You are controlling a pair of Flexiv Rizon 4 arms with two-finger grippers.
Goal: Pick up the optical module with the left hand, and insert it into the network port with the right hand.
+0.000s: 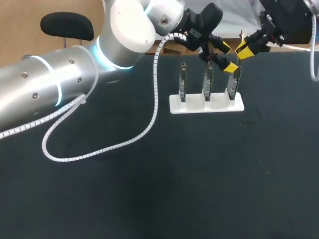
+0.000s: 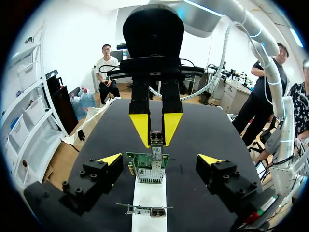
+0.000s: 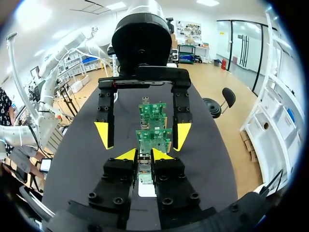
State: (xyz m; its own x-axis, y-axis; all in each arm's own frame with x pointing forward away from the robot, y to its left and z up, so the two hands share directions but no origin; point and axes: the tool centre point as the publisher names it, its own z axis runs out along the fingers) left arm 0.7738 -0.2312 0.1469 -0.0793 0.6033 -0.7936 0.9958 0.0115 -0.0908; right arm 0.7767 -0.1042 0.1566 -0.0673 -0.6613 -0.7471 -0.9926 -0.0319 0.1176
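Right end effector (image 3: 144, 155) clamped on module (image 2: 157, 140) at top of green board (image 2: 147, 166), left end effector (image 2: 160, 159) spread wide, flanking it, white stand (image 1: 207, 104) on black tabletop (image 1: 149, 199)

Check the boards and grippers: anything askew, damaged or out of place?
Nothing damaged or spilled. The three circuit boards stand upright in the white holder. Only tight spot: the left gripper hangs open, fingers either side of the row, right where the right gripper holds the optical module.
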